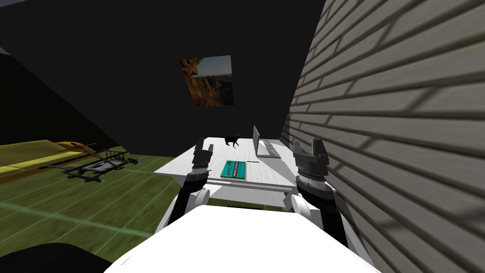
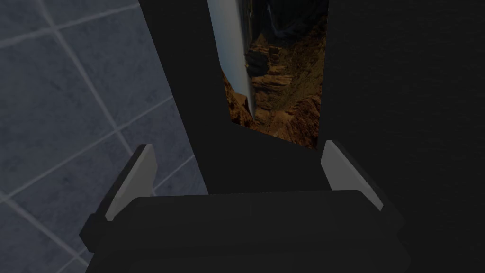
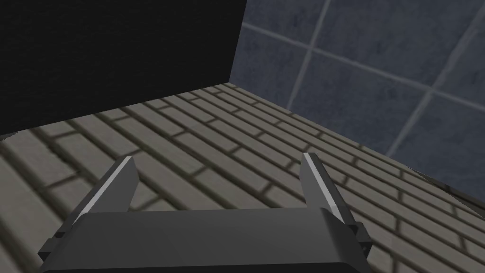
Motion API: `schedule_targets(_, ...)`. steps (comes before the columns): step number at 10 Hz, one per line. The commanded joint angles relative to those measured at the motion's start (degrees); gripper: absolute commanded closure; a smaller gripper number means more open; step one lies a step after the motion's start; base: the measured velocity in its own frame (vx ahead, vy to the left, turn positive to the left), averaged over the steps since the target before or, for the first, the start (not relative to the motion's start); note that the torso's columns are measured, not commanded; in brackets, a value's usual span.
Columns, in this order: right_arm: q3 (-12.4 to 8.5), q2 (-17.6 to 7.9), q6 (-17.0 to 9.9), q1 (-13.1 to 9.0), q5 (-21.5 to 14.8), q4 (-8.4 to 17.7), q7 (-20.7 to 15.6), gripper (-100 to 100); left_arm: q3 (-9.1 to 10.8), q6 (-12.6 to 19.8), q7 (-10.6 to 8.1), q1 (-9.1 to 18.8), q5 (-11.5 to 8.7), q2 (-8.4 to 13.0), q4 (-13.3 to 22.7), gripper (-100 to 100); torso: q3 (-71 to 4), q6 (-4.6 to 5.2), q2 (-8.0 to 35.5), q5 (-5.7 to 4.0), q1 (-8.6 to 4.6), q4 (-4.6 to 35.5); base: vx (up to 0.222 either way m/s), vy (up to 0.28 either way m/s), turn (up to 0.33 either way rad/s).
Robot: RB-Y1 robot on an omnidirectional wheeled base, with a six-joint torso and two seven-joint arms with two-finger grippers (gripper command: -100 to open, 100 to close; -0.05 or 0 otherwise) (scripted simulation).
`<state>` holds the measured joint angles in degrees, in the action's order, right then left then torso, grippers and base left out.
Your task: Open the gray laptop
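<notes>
White desk (image 1: 189, 166) holds the laptop (image 1: 258, 142) (lid up); both arms' jaws spread.

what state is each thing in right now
laptop: open, screen upright, on the white table
teal book: lying flat on the table
left end effector: open, empty
right end effector: open, empty

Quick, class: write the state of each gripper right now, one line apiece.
Left gripper: open, holding nothing.
Right gripper: open, holding nothing.
</notes>
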<state>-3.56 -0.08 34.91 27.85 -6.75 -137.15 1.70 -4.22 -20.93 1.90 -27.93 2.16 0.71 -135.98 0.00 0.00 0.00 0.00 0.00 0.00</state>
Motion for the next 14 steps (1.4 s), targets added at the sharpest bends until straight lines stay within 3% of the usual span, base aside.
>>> schedule_targets(1,0.0,0.0,0.0,0.0,0.0,0.0,0.0,0,0.0,0.0,0.0,0.0,0.0,0.0,0.0,0,-4.67,0.0,2.32,0.0,0.0,2.35,0.0,0.0,0.0)
schedule_targets(9,0.0,0.0,0.0,0.0,0.0,-0.02,0.0,0,0.0,-0.01,0.0,0.0,0.0,0.0,-0.02,0,-70.73,0.0,35.39,0.0,0.0,35.37,0.0,0.0,0.0)
schedule_targets(10,-0.34,-1.95,-0.46,0.21,-0.58,0.62,-0.04,-100,0.0,-0.01,0.0,0.0,0.0,0.0,-0.02,0,-79.19,0.0,39.62,0.0,0.0,39.6,-0.018,0.015,0.017)
schedule_targets(11,-0.69,-3.45,-0.93,0.43,-1.17,1.22,-0.08,-100,0.0,0.0,0.0,0.0,0.0,0.0,0.0,0,-83.1,0.0,41.62,0.01,0.04,41.5,-0.037,0.034,0.02)
schedule_targets(14,-2.33,-8.58,-3.18,1.54,-4.0,3.92,-0.3,-100,-0.01,0.0,0.0,0.0,0.0,0.0,0.01,0,-84.52,0.0,42.33,0.01,0.01,42.28,-0.055,0.045,0.03)
